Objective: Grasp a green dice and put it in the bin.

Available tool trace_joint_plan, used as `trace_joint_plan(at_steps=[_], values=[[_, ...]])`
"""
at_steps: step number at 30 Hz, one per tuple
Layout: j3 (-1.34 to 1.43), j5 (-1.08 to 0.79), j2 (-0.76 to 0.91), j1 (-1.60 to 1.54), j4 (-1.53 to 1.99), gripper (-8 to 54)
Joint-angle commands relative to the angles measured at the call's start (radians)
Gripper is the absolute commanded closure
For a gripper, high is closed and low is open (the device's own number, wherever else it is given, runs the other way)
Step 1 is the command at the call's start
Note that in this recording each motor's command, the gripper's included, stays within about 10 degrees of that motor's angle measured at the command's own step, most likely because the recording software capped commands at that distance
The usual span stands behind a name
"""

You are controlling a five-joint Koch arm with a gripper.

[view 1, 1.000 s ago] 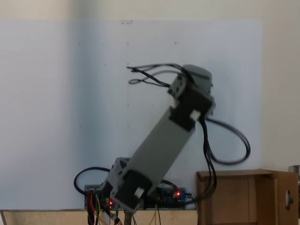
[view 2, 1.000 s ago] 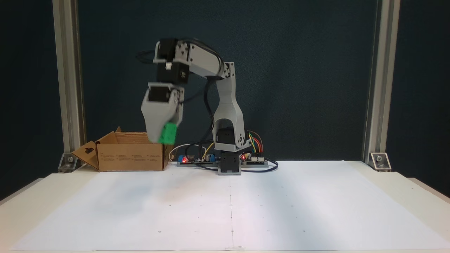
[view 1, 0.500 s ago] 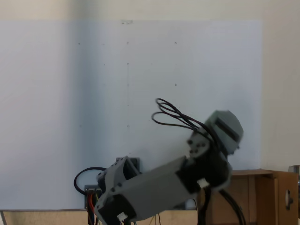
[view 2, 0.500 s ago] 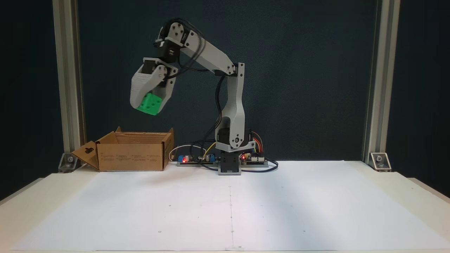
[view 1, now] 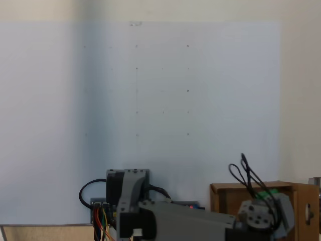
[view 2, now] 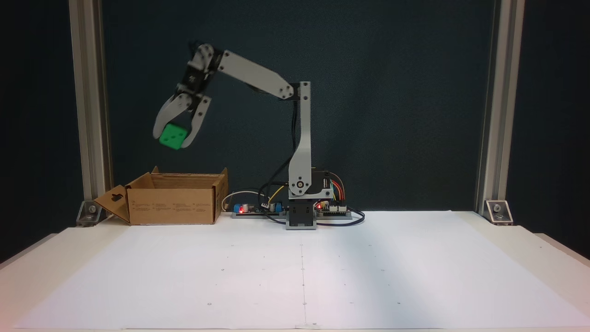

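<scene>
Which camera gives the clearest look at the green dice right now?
The fixed view facing the arm: the green dice shows whole, pips visible, clamped in the gripper above the bin. The high fixed view catches a green sliver behind the wrist.

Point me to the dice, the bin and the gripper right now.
dice (view 2: 173, 136): fixed view from the front, on its pip face.
bin (view 2: 171, 210): same view, on the front wall.
gripper (view 2: 171, 137): same view, midway between the fingertips, shut on the dice above the bin.
</scene>
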Motion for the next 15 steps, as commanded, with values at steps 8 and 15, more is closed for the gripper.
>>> trace_joint_plan(at_steps=[8, 15], values=[[-0.069, -0.123, -0.173, 0.202, -0.083, 34.0], [-0.069, -0.124, -0.179, 0.267, 0.032, 34.0]])
